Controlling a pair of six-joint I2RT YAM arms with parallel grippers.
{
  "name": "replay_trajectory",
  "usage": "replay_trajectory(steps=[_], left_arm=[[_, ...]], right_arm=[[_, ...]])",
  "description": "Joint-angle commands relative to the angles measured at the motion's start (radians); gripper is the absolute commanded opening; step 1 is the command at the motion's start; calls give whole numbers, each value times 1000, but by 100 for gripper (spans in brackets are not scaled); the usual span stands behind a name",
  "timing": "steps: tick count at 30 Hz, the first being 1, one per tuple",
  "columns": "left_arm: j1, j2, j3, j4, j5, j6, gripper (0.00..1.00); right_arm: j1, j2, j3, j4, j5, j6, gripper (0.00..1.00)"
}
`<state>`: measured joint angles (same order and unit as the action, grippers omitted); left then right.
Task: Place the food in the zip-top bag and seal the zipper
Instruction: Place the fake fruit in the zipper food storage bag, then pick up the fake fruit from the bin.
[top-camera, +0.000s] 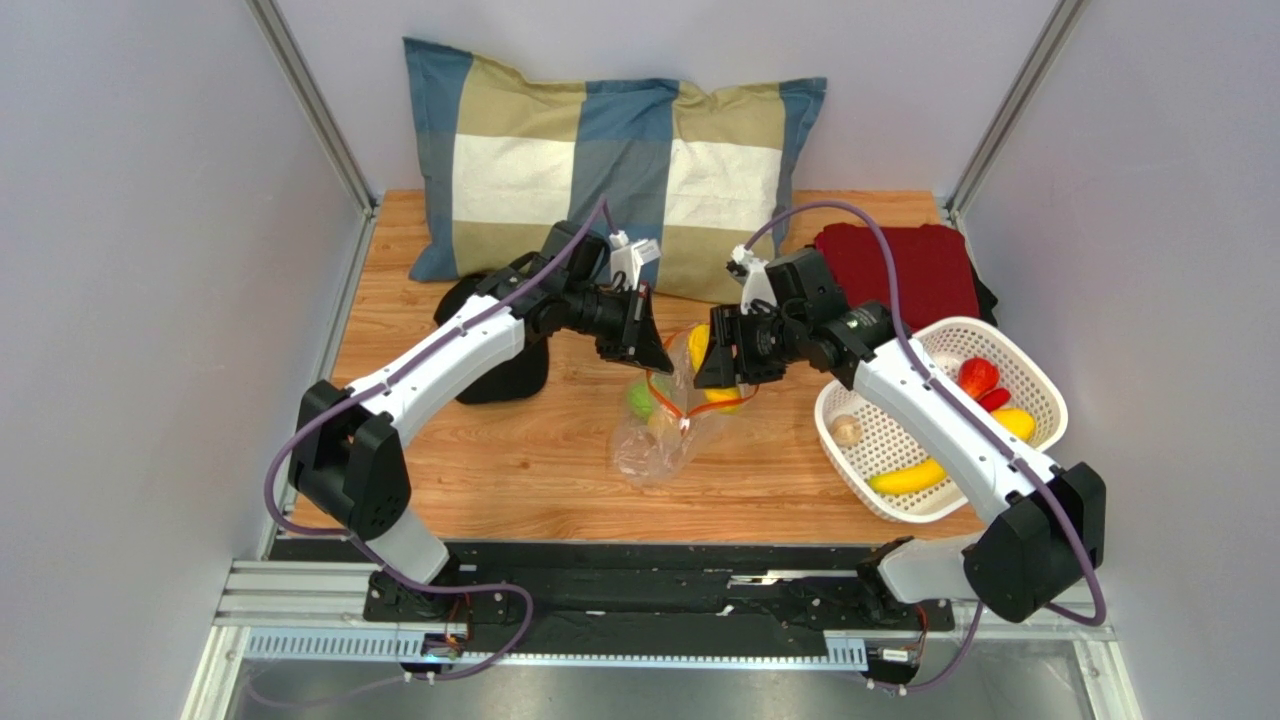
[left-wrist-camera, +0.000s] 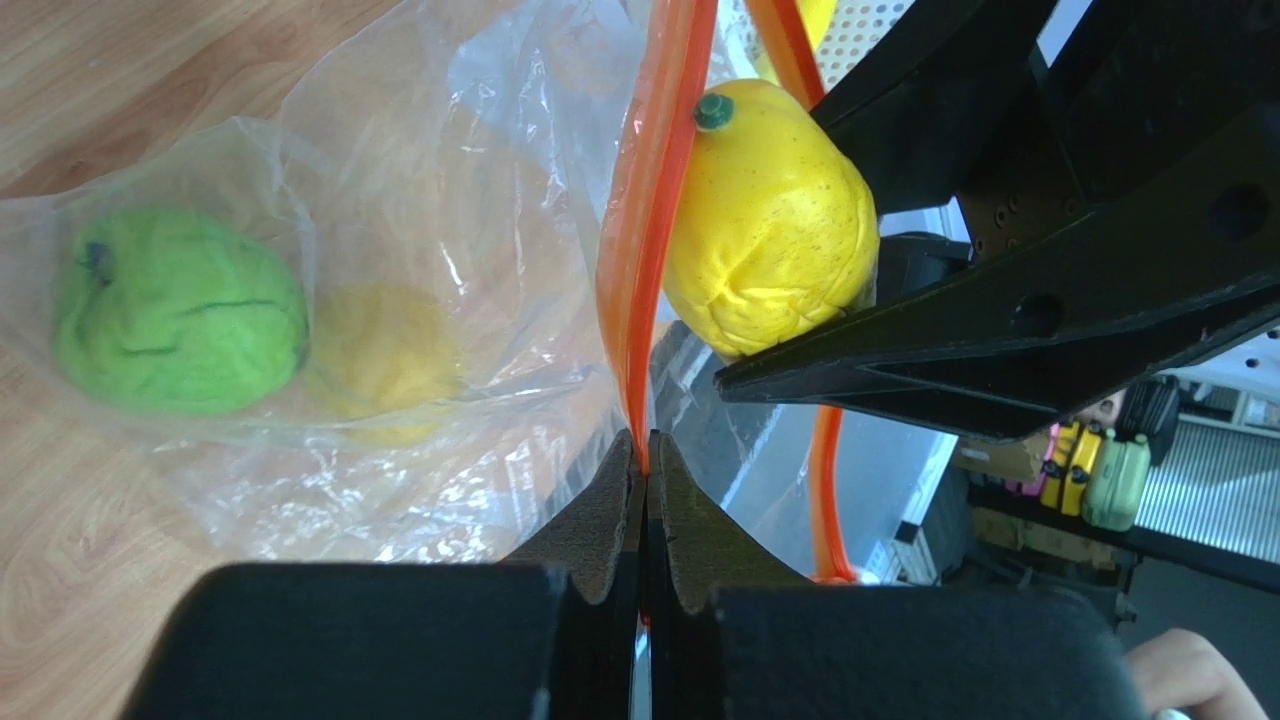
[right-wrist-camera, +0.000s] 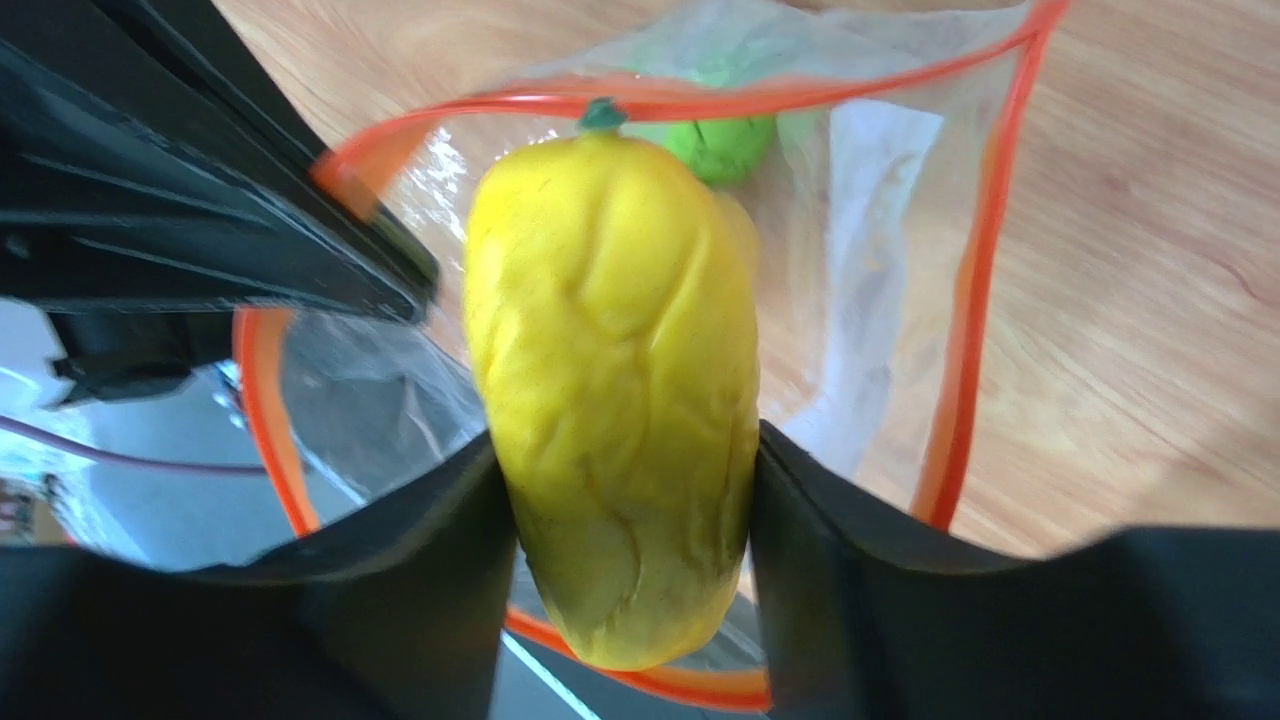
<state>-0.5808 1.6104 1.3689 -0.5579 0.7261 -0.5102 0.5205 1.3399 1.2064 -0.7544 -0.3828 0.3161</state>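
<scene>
High rear overview, both wrists near bag

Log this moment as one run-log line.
left claw: shut on orange-red zipper strip of clear crinkly plastic bag | right claw: shut on yellow lemon-like toy at open mouth | green ball-like toy: inside bag

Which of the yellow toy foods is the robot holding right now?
The lemon-like one, pinched in the right gripper at the mouth of the bag. The banana and another yellow piece lie loose in the white basket.
</scene>
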Motion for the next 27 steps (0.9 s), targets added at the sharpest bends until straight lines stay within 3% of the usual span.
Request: replay_trajectory(steps=[1,4,6,9,13,18,22,27], left_arm=[[2,-46,25,18,4,-2,0],[2,-46,27,18,3,-2,0],[3,-47,25,18,1,-1,0],[4,-50,27,12,-1,4,0],[4,-58,25,10,-8,9,0],[4,-55,25,19,-1,1,0],[4,-44,35,15,9,1,0],[4,-35,47,15,19,-2,0]], right_arm=[[4,2,106,-117,47,-87,73],[-2,-16,172,-140,67,-146,90],[-17,-19,214,-151,70,-155,92],[-95,-16,252,-175,44,-154,92],[-326,-31,303,-215,88,-124,88],[-552,-71,262,-250,460,-101,86],[-739,-47,182,-273,605,-101,80],[-856,51,99,-269,711,-69,80]])
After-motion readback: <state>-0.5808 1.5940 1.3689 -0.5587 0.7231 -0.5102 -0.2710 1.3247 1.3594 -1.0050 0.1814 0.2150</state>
